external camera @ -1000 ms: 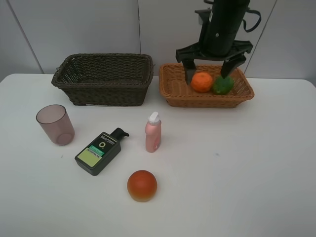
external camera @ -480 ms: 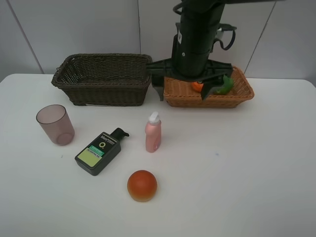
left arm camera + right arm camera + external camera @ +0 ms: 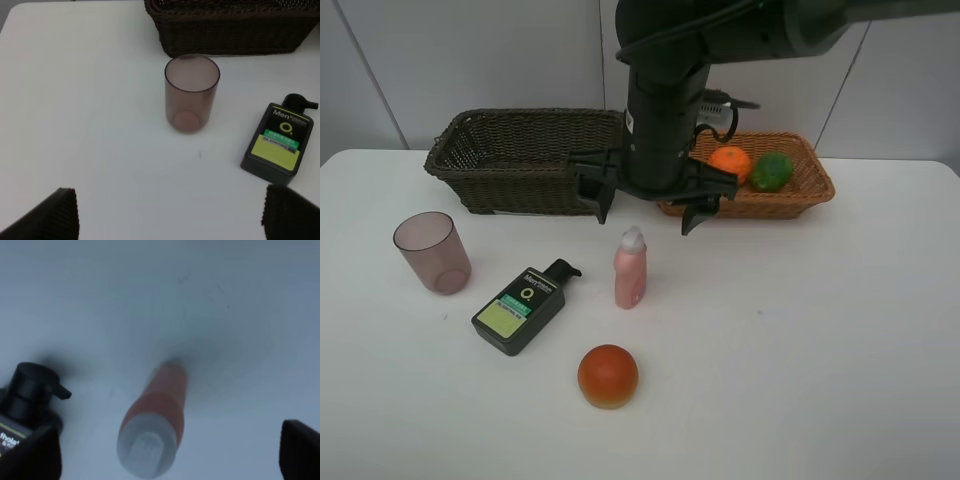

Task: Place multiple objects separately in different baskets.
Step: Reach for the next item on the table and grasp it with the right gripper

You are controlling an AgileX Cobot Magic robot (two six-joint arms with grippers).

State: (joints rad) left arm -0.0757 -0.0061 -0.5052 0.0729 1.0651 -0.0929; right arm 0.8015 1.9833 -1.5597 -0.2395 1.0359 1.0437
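Note:
My right gripper (image 3: pixel 647 207) hangs open just above and behind the upright pink bottle (image 3: pixel 630 268), having reached across the middle. In the right wrist view the pink bottle (image 3: pixel 157 415) stands between the spread fingers of the right gripper (image 3: pixel 165 452), untouched. The orange (image 3: pixel 730 162) and green fruit (image 3: pixel 772 171) lie in the light tan basket (image 3: pixel 815 190). The dark brown basket (image 3: pixel 530 160) is empty. On the table are the mauve cup (image 3: pixel 432 252), green pump bottle (image 3: pixel 520 308) and red-orange fruit (image 3: pixel 608 376). My left gripper (image 3: pixel 175 217) is open, short of the cup (image 3: pixel 191 92).
The white table (image 3: pixel 820 330) runs to a grey back wall behind both baskets. The pump bottle (image 3: pixel 277 145) lies flat beside the cup, with the dark basket (image 3: pixel 230 35) behind them. The pump head (image 3: pixel 25 395) shows close to the pink bottle in the right wrist view.
My right arm has swung from over the tan basket leftward and forward to above the pink bottle, jaws still open. The orange and green fruit stayed in the basket.

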